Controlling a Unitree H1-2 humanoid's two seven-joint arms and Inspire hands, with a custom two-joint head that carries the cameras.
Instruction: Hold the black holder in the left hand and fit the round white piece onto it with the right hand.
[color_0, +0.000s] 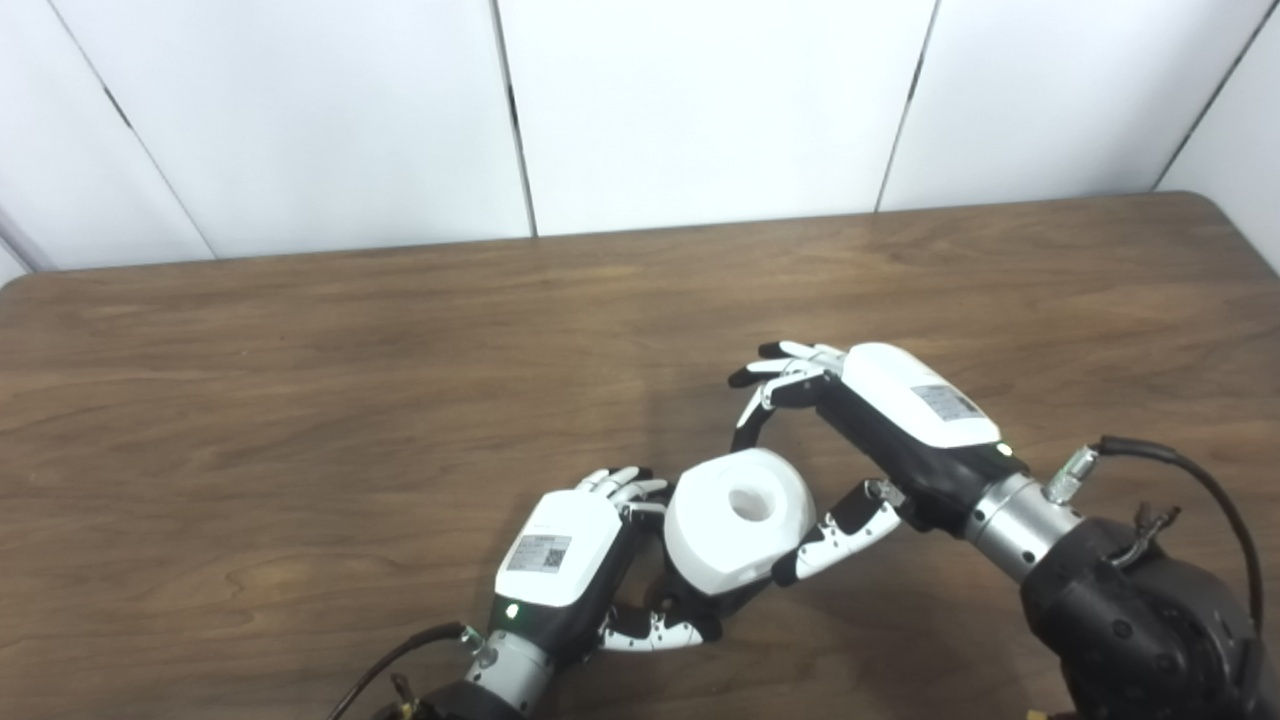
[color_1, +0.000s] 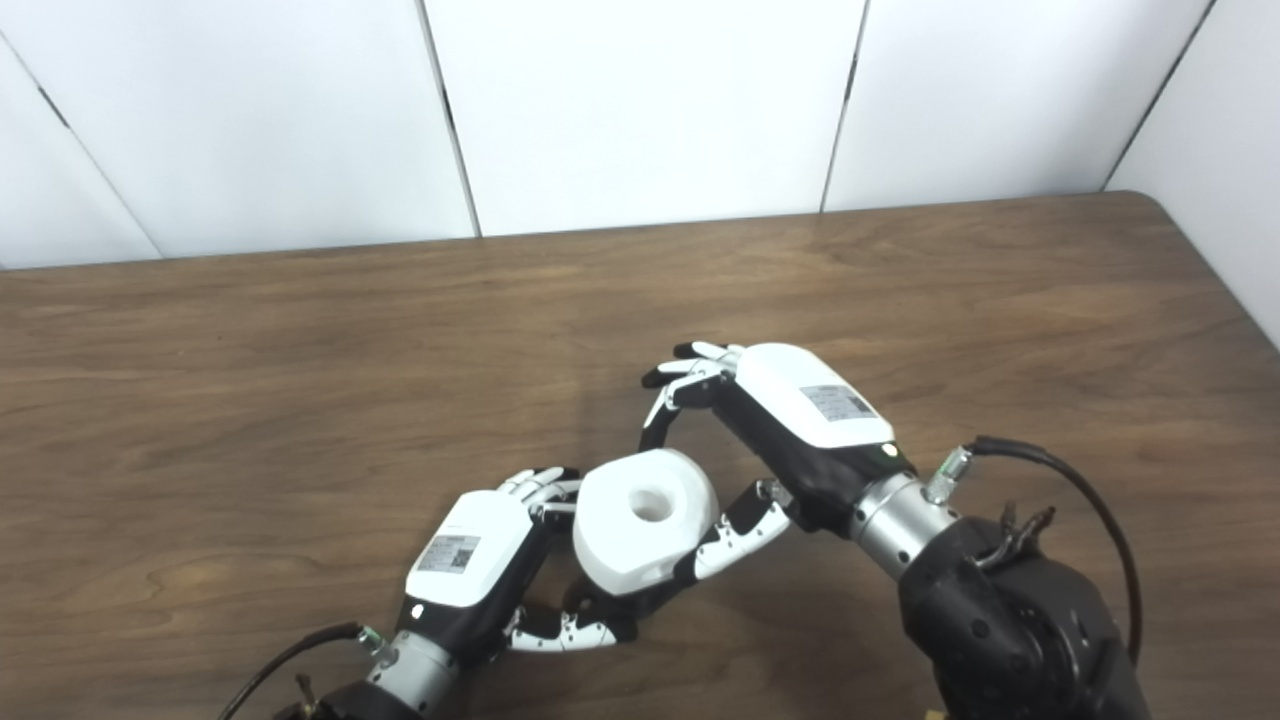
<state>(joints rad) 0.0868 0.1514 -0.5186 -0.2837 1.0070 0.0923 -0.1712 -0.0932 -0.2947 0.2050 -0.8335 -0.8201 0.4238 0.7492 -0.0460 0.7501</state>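
Note:
The round white piece (color_0: 735, 520) is a thick roll with a centre hole. It sits on the black holder (color_0: 722, 603), of which only a dark bit shows below it. My left hand (color_0: 580, 555) is shut on the holder, with its fingers wrapped around it under the roll. My right hand (color_0: 850, 440) arches over the roll's right side with its fingers spread. Its thumb (color_0: 825, 540) and one fingertip touch the roll's edge, and the other fingers stand off it. The roll also shows in the right eye view (color_1: 640, 530).
The brown wooden table (color_0: 400, 380) stretches bare to the left and far side. White wall panels (color_0: 700, 110) stand behind its far edge. Cables trail from both wrists near the bottom edge.

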